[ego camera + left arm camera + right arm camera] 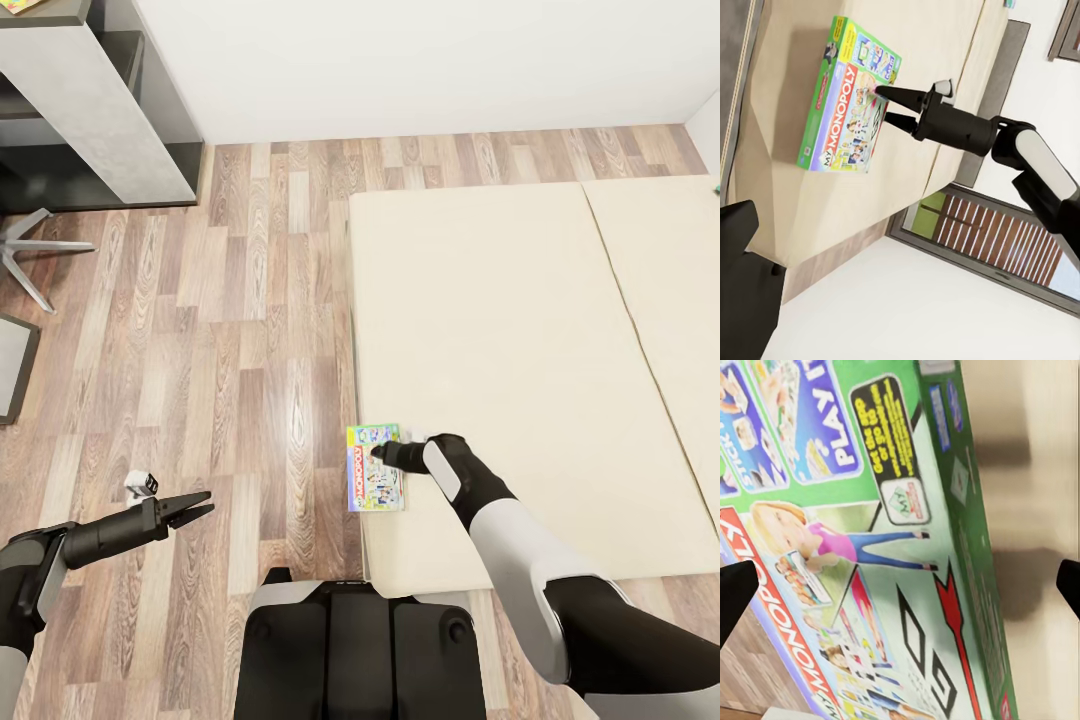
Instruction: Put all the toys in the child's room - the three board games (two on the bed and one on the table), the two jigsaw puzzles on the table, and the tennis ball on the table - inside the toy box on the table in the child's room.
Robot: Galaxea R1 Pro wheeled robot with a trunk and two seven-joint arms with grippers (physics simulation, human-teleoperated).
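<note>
A colourful Monopoly board game (375,470) lies flat on the near left corner of the bed (520,330), at the mattress edge. My right gripper (381,452) hovers just over the box's top, open. In the left wrist view its two dark fingers (894,93) spread above the box (847,97). The right wrist view has the box lid (870,547) close up, with a fingertip at each side of the picture and my right gripper (900,589) open. My left gripper (200,507) is open and holds nothing, over the floor left of the bed.
The grey table (90,100) stands at the far left by the white wall, with chair legs (30,250) on the wood floor below it. A small green item (716,186) shows at the bed's far right edge. My base (350,650) sits against the bed's near corner.
</note>
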